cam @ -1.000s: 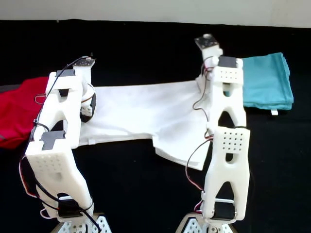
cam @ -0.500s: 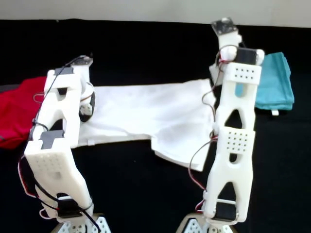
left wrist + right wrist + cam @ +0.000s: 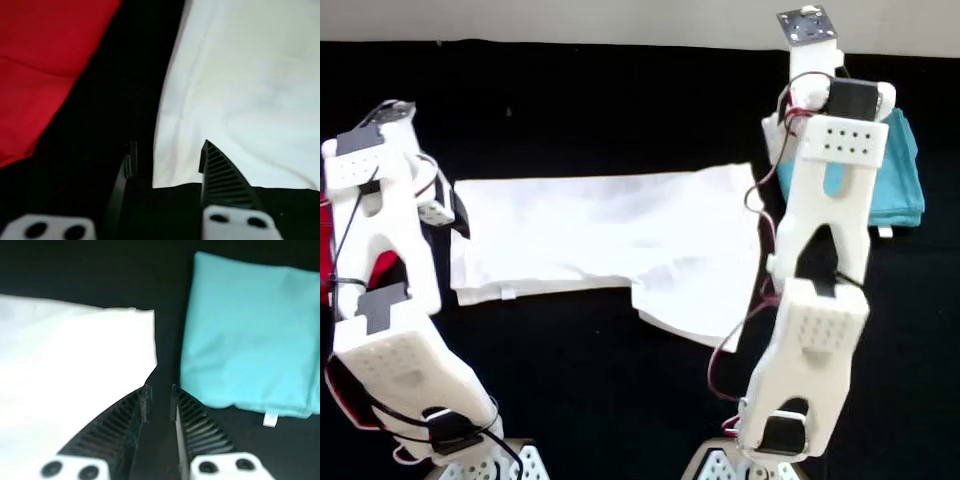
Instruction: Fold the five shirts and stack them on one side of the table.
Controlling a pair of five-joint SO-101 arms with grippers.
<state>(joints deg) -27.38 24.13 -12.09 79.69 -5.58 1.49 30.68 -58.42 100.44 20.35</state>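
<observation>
The white shirt (image 3: 610, 235) lay spread flat in the middle of the black surface (image 3: 620, 100), long side running across it, with one flap jutting toward the arms' bases at its right half. Compared with a second earlier, its far right corner sat in about the same place. Its left end, formerly covered by the left arm, was exposed and showed a layered edge. The left arm had swung outward to the left, off the white shirt and over the red shirt (image 3: 382, 268). The right arm had stretched farther out and to the right, above the gap between the white and teal shirts. In the left wrist view the left gripper (image 3: 170, 150) hung over the white shirt's (image 3: 240, 75) edge with its jaws spread wide and nothing between them, the red shirt (image 3: 45, 65) just beside. The right gripper (image 3: 160, 392) hung over bare surface between the white shirt (image 3: 75, 355) and the teal shirt (image 3: 250, 335), its jaws parted by a narrow gap and holding nothing. In the high view the left arm hid most of the red shirt, and the right arm covered the teal shirt's left part and some of the white shirt's right edge.
</observation>
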